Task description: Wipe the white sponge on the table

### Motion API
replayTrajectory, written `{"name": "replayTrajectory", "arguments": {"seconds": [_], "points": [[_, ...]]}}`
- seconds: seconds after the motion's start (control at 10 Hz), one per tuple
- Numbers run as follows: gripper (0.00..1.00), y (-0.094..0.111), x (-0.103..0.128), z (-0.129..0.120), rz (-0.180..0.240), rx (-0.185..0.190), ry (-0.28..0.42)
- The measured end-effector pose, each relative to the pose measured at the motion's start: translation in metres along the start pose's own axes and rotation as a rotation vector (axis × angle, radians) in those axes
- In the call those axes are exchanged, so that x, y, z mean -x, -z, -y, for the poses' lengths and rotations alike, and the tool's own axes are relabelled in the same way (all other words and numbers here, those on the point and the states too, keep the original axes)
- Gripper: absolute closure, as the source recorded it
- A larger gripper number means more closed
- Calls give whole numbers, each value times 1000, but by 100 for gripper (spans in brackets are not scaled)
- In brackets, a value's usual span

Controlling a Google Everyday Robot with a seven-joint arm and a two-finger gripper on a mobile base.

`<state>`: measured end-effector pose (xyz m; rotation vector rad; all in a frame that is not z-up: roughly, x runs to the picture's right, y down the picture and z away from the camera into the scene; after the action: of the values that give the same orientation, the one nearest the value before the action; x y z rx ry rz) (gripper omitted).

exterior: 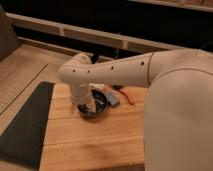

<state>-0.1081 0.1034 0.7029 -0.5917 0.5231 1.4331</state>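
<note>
views: one camera, single angle
position: high up, just behind the robot's own arm (117, 72); its shoulder fills the right side
facing: forward and down across the table (95, 142), toward the dark back wall
range: close; the table's left edge and floor mat (25, 125) are in frame
gripper (85, 107): mid-frame, above the black bowl (101, 103), partly hidden by the wrist

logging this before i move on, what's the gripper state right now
gripper: above the black bowl on the table, mostly hidden by the arm; part open
</note>
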Motion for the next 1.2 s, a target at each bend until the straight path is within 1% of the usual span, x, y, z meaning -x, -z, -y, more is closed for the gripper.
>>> {"name": "replayTrajectory", "arguments": {"seconds": [0.7,0.9,1.0,1.1,1.2], "points": [[35,0,0,0,0,0,0],[35,1,1,0,9,-9,9],[35,4,7,1,41,-17,25],[35,12,22,9,104,-31,46],[35,21,37,24,162,-48,65]]}}
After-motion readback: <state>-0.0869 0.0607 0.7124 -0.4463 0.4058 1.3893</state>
